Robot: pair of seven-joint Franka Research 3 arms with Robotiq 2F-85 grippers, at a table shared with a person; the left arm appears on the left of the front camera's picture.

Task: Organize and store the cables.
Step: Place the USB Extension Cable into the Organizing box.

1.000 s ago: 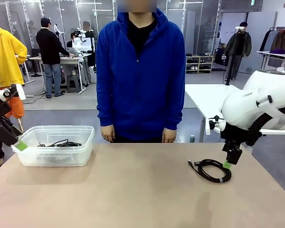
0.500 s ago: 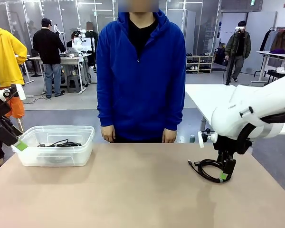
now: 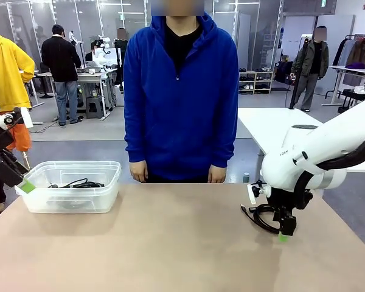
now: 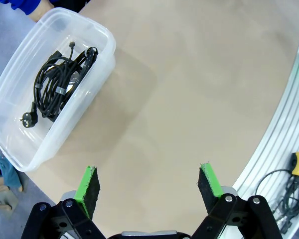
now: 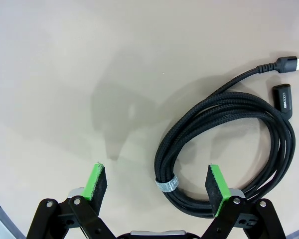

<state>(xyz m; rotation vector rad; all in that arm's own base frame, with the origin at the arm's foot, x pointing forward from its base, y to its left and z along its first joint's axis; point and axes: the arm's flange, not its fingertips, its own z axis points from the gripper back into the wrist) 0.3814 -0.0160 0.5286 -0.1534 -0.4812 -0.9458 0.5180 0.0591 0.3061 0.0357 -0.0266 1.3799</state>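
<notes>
The right gripper (image 5: 157, 185) has its jaws spread wide and holds nothing. It hangs low over the coiled black braided cable with USB plugs (image 5: 229, 144), which lies on the light brown table (image 3: 170, 243) at the robot's right, well apart from the clear plastic bin (image 3: 73, 185). In the right wrist view one green pad (image 5: 217, 190) stands over the bound part of the coil, near its small grey tie, and the other pad is over bare table beside it; I cannot tell if a pad touches the cord.

The left gripper (image 4: 149, 186) is also released and empty, near the bin.

Inside the bin already lie black cords with a round plug (image 4: 57, 84); how many bundles, I cannot count. So I judge the storing is mostly done: this last visible cable on the table is left to be grasped and carried to the bin. The person in a blue hoodie (image 3: 180, 91) stands behind the table, hands down.
</notes>
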